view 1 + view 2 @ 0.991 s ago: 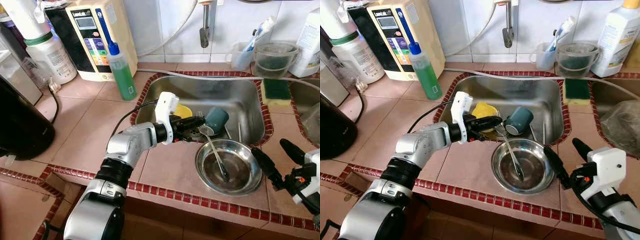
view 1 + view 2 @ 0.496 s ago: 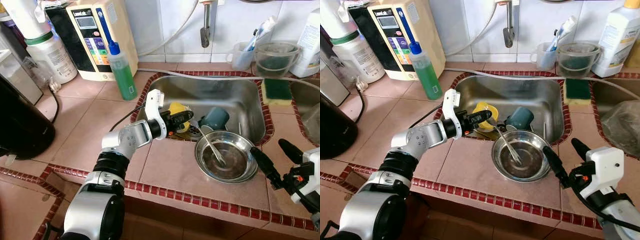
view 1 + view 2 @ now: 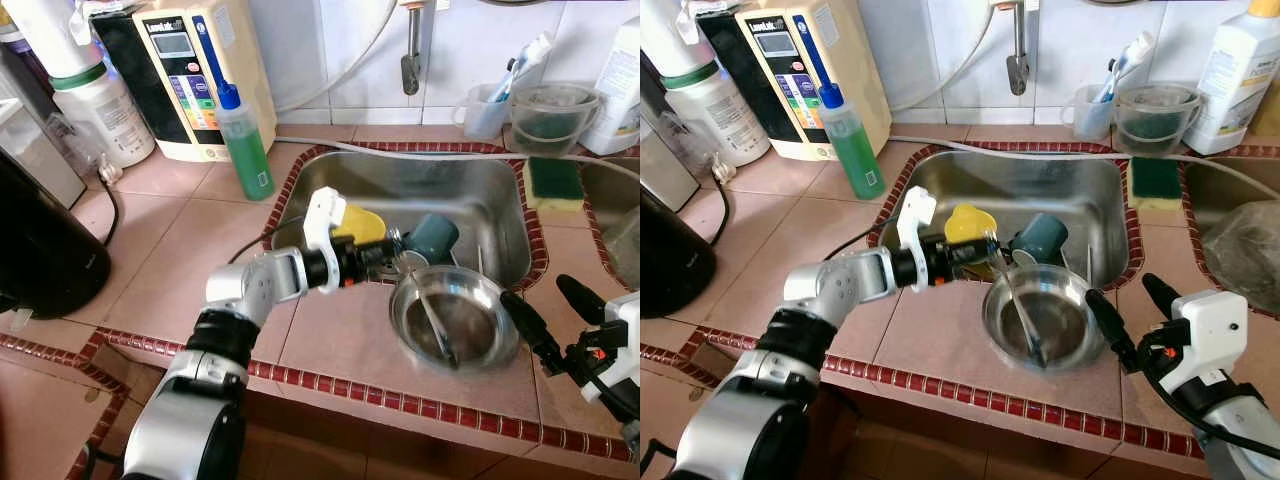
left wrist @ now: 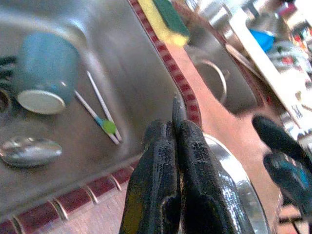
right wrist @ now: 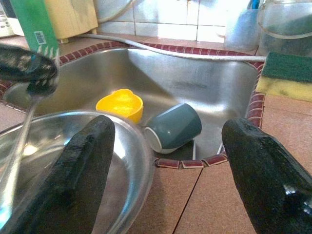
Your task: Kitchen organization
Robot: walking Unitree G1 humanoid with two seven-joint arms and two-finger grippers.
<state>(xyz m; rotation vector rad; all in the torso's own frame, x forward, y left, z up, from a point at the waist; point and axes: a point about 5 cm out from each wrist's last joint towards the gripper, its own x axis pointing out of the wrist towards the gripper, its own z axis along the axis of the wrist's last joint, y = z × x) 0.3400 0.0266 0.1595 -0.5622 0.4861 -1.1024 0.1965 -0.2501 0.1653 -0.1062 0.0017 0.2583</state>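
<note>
A steel bowl sits on the tiled counter at the sink's front rim, with a long metal utensil leaning into it. My left gripper reaches over the sink's near left corner and is shut on the utensil's upper end. A teal mug lies on its side in the sink, beside a yellow cup. Low on the right, my right gripper stands open just right of the bowl, holding nothing; its two fingers frame the bowl and mug.
A green soap bottle and a water filter stand left of the sink. A sponge lies on its right rim. A toothbrush cup and a clear tub stand at the back. A black appliance fills the far left.
The bowl shifted a little further back toward the sink. My left gripper drew back left, then came right again, and the utensil now leans more steeply. The right gripper stayed put.
</note>
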